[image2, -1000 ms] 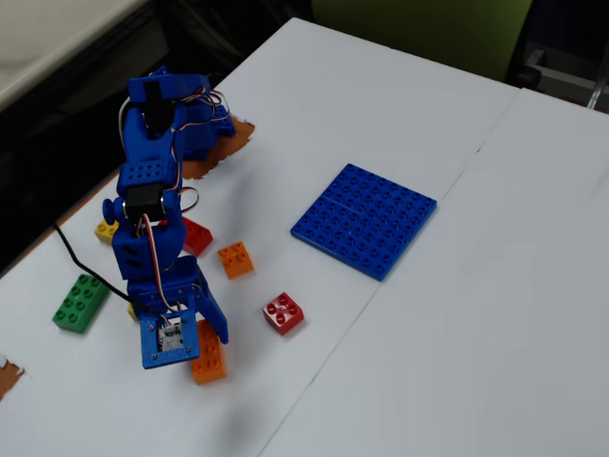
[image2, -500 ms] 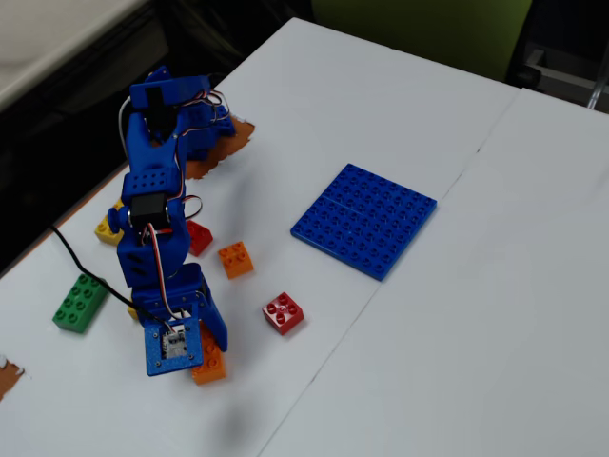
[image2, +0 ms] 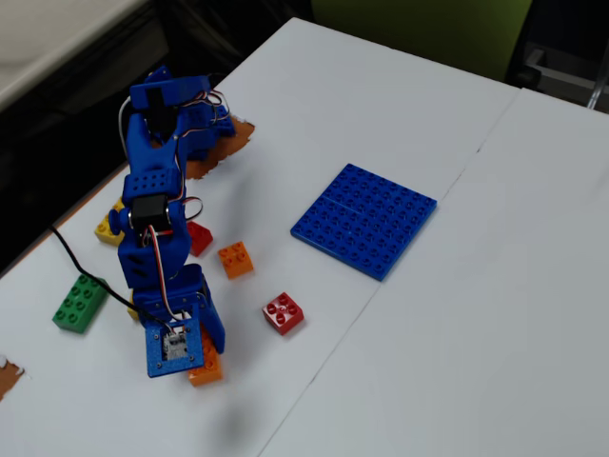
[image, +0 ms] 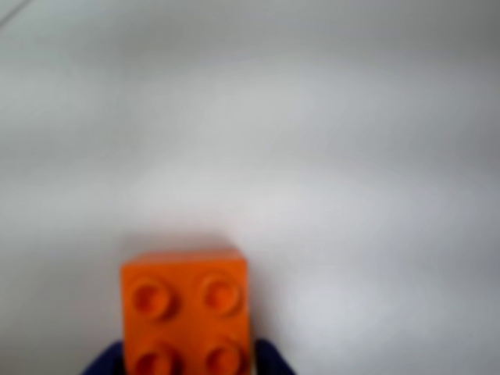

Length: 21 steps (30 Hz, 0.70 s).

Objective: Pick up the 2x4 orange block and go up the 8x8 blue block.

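The 2x4 orange block (image2: 206, 367) lies on the counter (image2: 457, 314), well apart from the 8x8 blue block (image2: 364, 219). The jaws are seen flanking its sides for pickup; whether clamped cannot be told.

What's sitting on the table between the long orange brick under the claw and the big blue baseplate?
In the fixed view, a small red brick lies between the long orange brick and the blue baseplate.

brick (image2: 206, 368) under tool (image2: 195, 367), baseplate (image2: 364, 219) right

Wrist view blurred, fixed view evenly lit
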Motion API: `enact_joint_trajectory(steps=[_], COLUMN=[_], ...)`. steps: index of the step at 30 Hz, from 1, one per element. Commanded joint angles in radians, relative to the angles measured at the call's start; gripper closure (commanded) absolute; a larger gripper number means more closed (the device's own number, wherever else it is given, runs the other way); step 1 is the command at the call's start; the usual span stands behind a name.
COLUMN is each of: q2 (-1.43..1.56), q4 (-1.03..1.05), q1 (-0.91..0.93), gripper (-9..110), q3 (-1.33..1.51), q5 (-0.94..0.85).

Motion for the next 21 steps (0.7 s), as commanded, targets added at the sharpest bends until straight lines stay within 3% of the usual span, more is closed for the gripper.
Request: enact_joint_trajectory(steps=[1,5,9,21], q2=[0.015,0.014,0.014,0.183], q4=[0.000,0.005,0.006,0.126], q1=[-0.015,-0.015,-0.017,-0.002], gripper=[83,86,101,101], q3=[-0.052,-0.052,-0.052,-0.034], q5=[0.011,0.011,0.014,0.031])
